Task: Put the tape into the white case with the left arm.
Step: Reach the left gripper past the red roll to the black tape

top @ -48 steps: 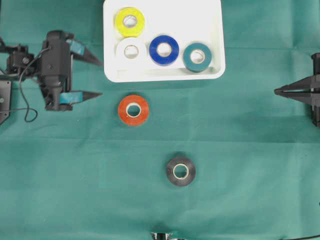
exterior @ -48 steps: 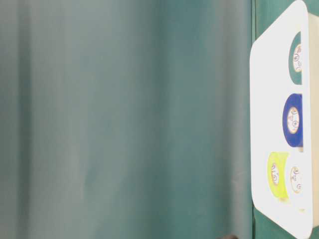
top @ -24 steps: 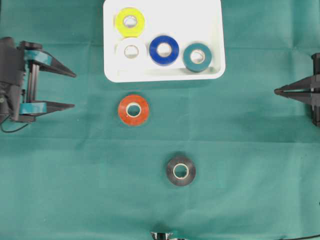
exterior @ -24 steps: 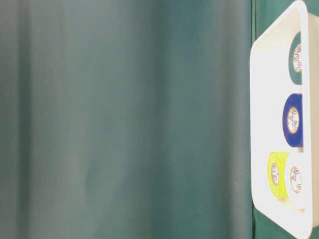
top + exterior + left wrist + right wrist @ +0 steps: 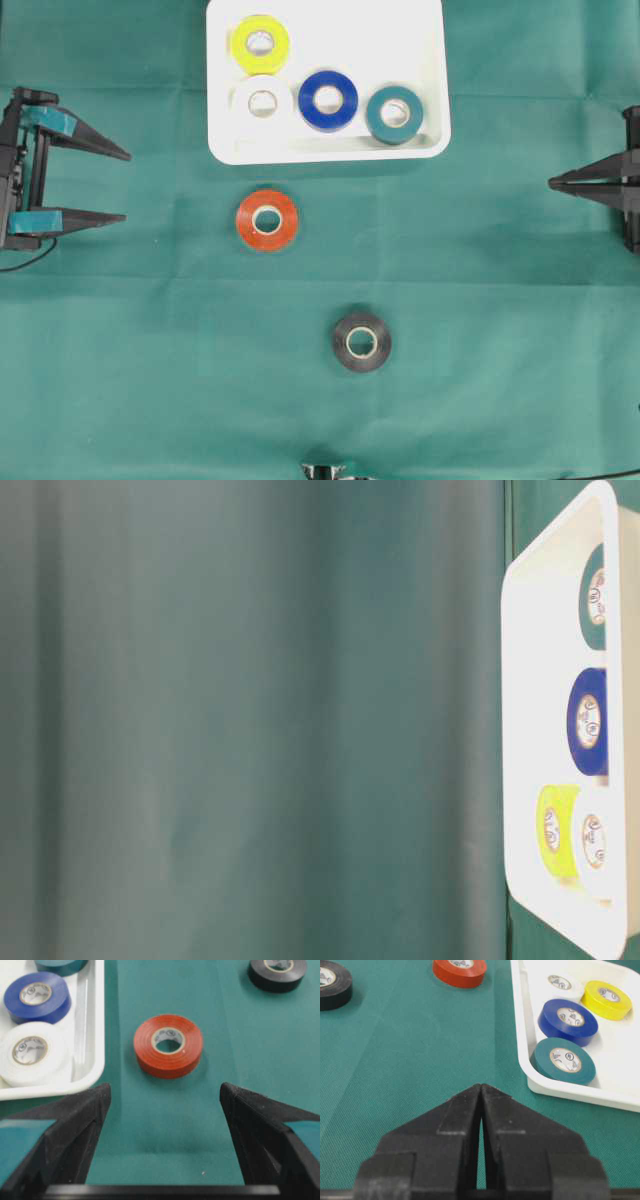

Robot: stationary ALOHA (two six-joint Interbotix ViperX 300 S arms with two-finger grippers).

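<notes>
The white case [image 5: 420, 40] [image 5: 95, 1020] [image 5: 620, 1060] [image 5: 540, 680] sits at the top middle of the green cloth and holds yellow, white, blue and teal tape rolls. A red tape roll [image 5: 267, 220] [image 5: 168, 1045] lies on the cloth just below the case. A black tape roll [image 5: 362, 342] [image 5: 277, 974] lies lower, toward the middle. My left gripper [image 5: 126, 186] [image 5: 165, 1091] is at the far left edge, open and empty, its teal-striped fingers pointing right toward the red roll, well short of it. My right gripper [image 5: 552, 182] [image 5: 481, 1087] rests shut at the far right edge.
A small dark object [image 5: 325, 470] shows at the bottom edge of the overhead view. Green cloth covers the whole table. The table-level view shows mostly blurred green cloth beside the case.
My left gripper has drawn back leftward from beside the case to the table's left edge, staying open. The rolls and the right gripper have not moved.
</notes>
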